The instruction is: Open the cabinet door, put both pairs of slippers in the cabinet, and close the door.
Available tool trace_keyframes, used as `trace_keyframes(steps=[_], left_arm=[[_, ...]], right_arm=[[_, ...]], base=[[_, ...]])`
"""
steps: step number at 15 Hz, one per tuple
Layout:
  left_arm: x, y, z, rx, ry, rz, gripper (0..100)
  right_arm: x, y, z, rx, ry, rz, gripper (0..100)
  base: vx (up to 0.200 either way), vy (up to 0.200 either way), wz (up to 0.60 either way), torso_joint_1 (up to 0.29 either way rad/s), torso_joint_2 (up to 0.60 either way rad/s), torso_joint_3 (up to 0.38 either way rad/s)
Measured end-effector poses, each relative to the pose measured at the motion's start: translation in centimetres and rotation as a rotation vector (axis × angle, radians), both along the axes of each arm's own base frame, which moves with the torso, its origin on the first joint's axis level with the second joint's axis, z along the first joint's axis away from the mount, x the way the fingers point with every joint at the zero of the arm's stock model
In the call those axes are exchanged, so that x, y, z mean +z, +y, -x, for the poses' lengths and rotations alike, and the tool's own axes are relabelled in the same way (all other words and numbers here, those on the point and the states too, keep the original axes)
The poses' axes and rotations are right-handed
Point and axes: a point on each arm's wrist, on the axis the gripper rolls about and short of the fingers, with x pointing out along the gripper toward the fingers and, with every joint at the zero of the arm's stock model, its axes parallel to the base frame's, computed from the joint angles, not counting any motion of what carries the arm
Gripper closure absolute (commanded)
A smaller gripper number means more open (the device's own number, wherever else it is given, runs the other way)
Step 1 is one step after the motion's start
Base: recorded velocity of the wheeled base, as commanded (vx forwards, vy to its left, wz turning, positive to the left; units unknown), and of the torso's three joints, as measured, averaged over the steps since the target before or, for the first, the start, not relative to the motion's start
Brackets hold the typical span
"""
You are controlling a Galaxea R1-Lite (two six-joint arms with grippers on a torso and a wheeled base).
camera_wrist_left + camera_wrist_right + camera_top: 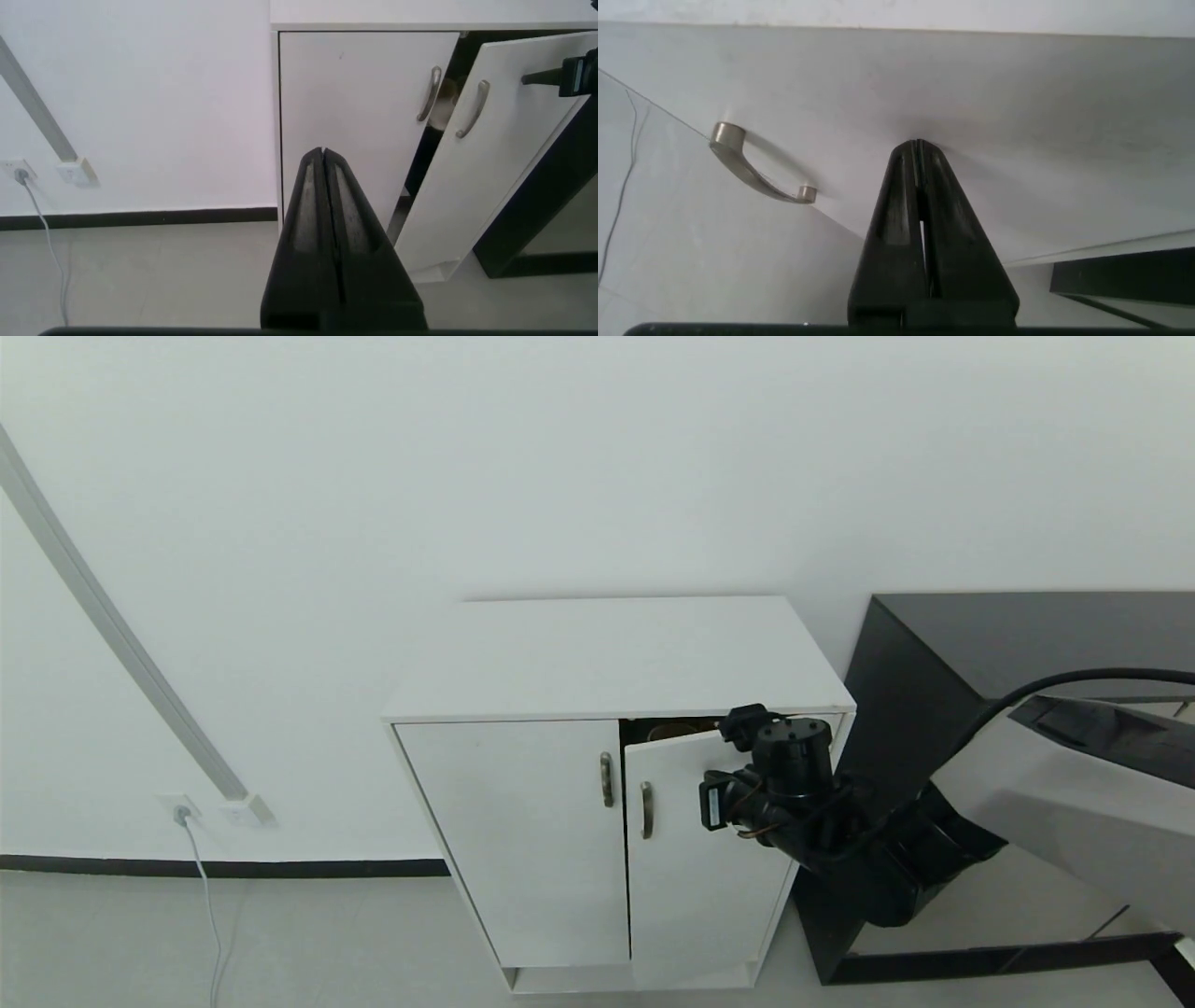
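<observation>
The white cabinet (616, 653) stands against the wall. Its left door (523, 831) is shut flat. Its right door (700, 896) stands slightly ajar, the handle edge swung a little out from the frame, so a dark gap shows along the top and down the middle seam. Each door carries a metal handle beside that seam: the left handle (607, 779) and the right handle (645, 809).

The right gripper (920, 147) is at the outer face of the right door, near its top edge and on the hinge side of the right handle. Its two fingers are pressed together with nothing between them, tips right at the door panel. The left gripper (322, 154) is well apart from the cabinet, pointing toward the left door. Its fingers are likewise together and empty.

Through the gap above the right door a brownish shape (674, 729) shows inside the cabinet. It may be a slipper, but too little of it shows to be sure.

A black cabinet (896, 709) stands just beside the white one on its right. On the wall to the left, a gray cable (210, 905) hangs from a socket (182, 807), and a gray duct (112, 616) runs slantwise above it.
</observation>
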Motion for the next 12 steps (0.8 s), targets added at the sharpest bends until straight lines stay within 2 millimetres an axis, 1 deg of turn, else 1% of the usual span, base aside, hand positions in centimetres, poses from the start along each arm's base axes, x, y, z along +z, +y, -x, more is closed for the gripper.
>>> trace_keyframes(steps=[5, 8, 12], left_arm=[[0.0, 0.0, 0.0, 0.0, 0.0, 0.0, 100], [0.0, 0.0, 0.0, 0.0, 0.0, 0.0, 100], [0.0, 0.0, 0.0, -0.001, 0.0, 0.0, 100]], right_arm=[[-0.7, 0.1, -1.2, -0.012, -0.003, 0.0, 100], [-1.3, -0.2, -2.1, -0.026, -0.009, 0.015, 100], [-1.5, -0.2, -2.6, -0.031, -0.013, 0.015, 100]], base=[[0.0, 0.0, 0.0, 0.0, 0.0, 0.0], [0.0, 0.0, 0.0, 0.0, 0.0, 0.0], [0.0, 0.0, 0.0, 0.0, 0.0, 0.0]])
